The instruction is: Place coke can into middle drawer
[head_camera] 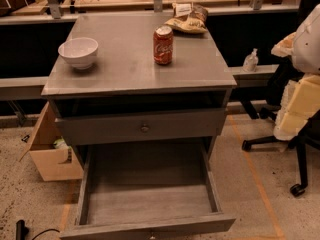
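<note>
The coke can (163, 45), red with white script and a silver top, stands upright on the grey cabinet top (130, 69), right of centre and towards the front. The middle drawer (150, 204) is pulled out wide below, a deep grey tray with a bare floor and nothing in it. My gripper (300, 101) belongs to the white and cream arm at the right edge. It hangs higher than the cabinet top, well to the right of the cabinet and far from the can.
A white bowl (78, 51) sits on the left of the cabinet top. A tan snack bag (187, 19) lies behind the can. A drawer front with a round knob (144, 128) sits above the open drawer. A cardboard box (52, 151) stands left, an office chair (295, 149) right.
</note>
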